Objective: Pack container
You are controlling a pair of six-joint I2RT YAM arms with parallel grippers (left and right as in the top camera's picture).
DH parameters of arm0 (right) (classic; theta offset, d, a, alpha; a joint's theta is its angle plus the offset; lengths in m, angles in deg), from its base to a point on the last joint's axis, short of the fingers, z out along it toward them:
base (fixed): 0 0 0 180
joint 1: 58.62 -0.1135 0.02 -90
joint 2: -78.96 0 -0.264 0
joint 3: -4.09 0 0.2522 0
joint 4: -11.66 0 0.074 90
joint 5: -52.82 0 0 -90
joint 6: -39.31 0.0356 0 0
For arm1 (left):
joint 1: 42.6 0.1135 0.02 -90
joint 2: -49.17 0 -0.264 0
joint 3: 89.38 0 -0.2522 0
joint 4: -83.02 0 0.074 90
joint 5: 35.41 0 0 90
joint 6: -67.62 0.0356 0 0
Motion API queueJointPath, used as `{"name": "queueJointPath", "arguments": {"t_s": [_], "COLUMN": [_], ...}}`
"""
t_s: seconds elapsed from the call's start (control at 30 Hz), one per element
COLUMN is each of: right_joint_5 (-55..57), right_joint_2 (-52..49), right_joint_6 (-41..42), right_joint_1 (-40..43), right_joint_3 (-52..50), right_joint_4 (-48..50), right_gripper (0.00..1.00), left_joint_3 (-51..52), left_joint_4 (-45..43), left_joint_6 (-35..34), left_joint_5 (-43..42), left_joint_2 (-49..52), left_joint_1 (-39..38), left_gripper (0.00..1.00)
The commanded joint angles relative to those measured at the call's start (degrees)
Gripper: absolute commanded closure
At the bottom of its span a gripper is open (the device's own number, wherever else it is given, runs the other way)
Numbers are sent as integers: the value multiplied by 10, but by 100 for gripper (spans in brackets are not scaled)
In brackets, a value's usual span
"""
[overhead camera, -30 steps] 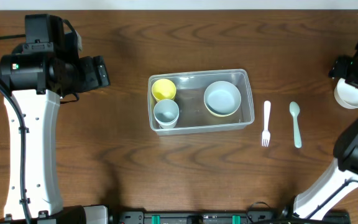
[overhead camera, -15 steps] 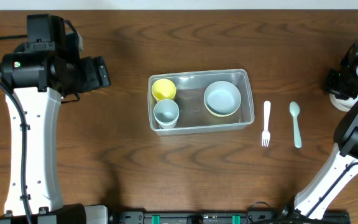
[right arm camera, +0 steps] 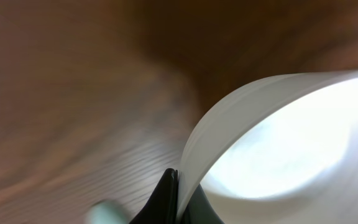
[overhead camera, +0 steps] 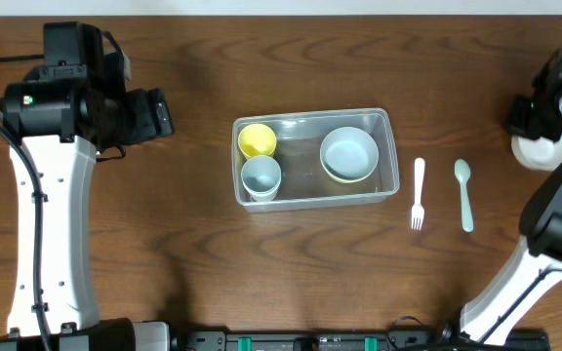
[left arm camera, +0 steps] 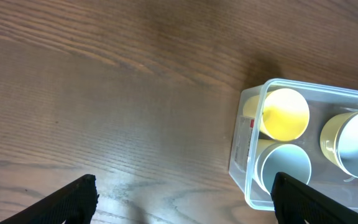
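Note:
The clear container (overhead camera: 305, 167) sits mid-table and holds a yellow cup (overhead camera: 257, 139), a pale blue cup (overhead camera: 260, 176) and a pale blue bowl nested in a yellow one (overhead camera: 349, 154). A white bowl (overhead camera: 535, 149) is held up above the table's far right. My right gripper (right arm camera: 178, 180) is shut on its rim, one finger on either side of the bowl's wall (right arm camera: 278, 143). My left gripper (left arm camera: 182, 190) hangs open over bare wood to the left of the container (left arm camera: 241, 146), holding nothing.
A white fork (overhead camera: 419, 192) and a pale green spoon (overhead camera: 464, 193) lie side by side on the wood between the container and the white bowl. The left arm's white column (overhead camera: 52, 234) stands along the left side.
The right gripper's jaws have closed onto the white bowl's rim, and the arm has shifted a little to the left. The left arm has stayed still.

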Motion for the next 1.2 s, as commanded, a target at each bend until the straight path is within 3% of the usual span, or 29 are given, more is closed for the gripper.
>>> {"name": "queueJointPath", "arguments": {"t_s": [0.0, 0.23, 0.37, 0.5, 1.0, 1.17], "right_joint_5": [-56, -42, 2, 8, 1, 1], "right_joint_2": [111, 234, 233, 211, 39, 23], "right_joint_6": [-20, -83, -99, -99, -73, -75], "right_joint_1": [-55, -242, -365, -436, -514, -514], "right_joint_3": [6, 6, 2, -9, -12, -12], "right_joint_4": [-1, -23, -57, -70, -128, -127], "right_gripper": [99, 99, 98, 97, 97, 87], "left_joint_3": [5, 5, 5, 5, 5, 5], "left_joint_4": [3, 3, 3, 3, 6, 5], "left_joint_6": [-2, -2, -2, -2, -2, -2], "left_joint_5": [3, 3, 3, 3, 3, 3], "left_joint_2": [3, 3, 3, 3, 3, 3], "left_joint_1": [2, 2, 2, 2, 2, 2], "left_gripper": [10, 10, 10, 10, 10, 10]}}
